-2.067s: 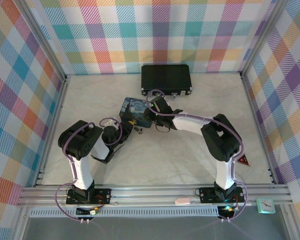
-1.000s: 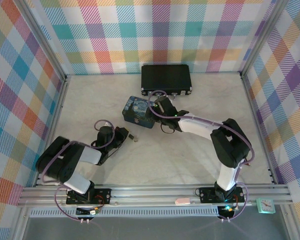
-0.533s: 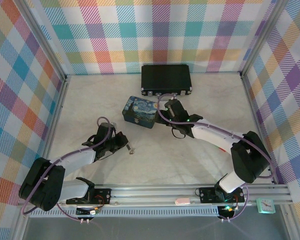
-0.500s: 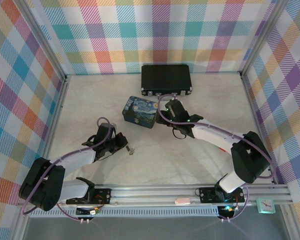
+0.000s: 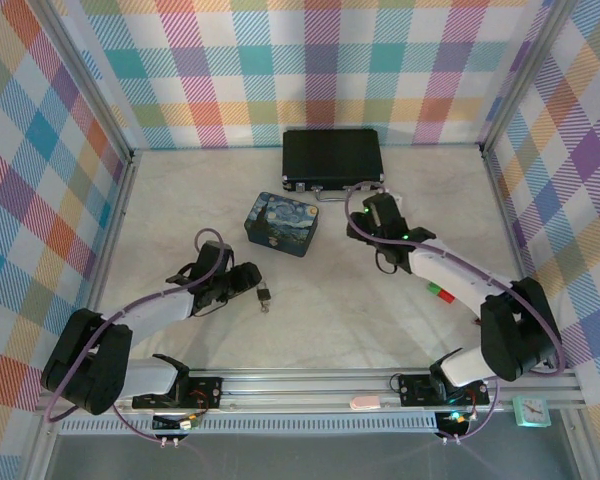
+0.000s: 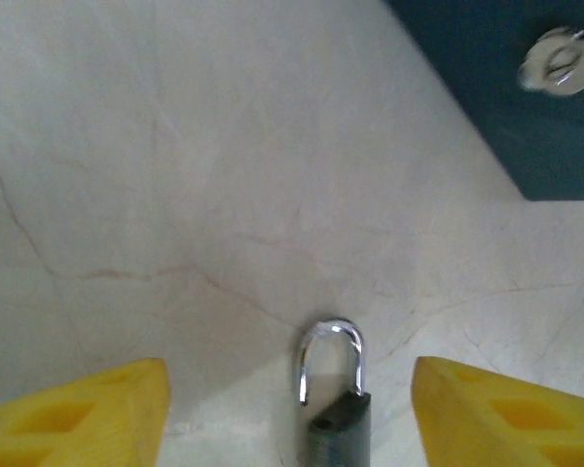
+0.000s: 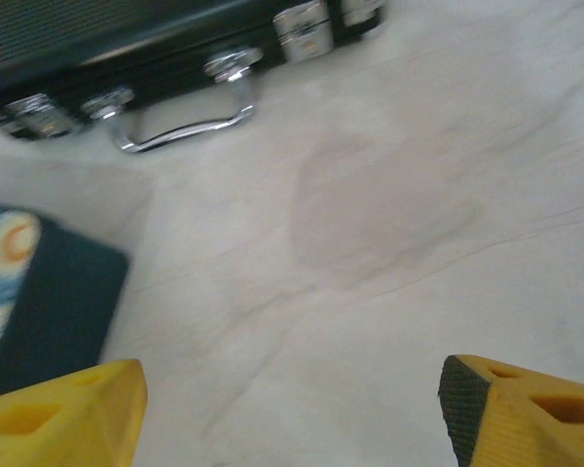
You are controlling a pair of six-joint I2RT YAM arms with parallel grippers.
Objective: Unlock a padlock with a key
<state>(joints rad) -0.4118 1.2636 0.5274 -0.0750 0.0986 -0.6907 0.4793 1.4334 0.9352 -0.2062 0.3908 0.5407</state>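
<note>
The padlock lies on the pale table between the yellow fingers of my left gripper, which is open and not touching it. Its silvery shackle stands sprung, one leg free above the hole in the dark body. From above, the padlock is a small dark speck just right of my left gripper. I cannot make out the key; the padlock's lower end is cut off in the left wrist view. My right gripper hangs open over bare table, nothing between its fingers.
A blue painted tin stands behind the padlock; its dark side and latch show close ahead of the left gripper. A black briefcase lies at the back, its handle ahead of the right gripper.
My left gripper has opened and let go of the padlock, which now rests on the table. The right arm has swung to the right, away from the tin.
</note>
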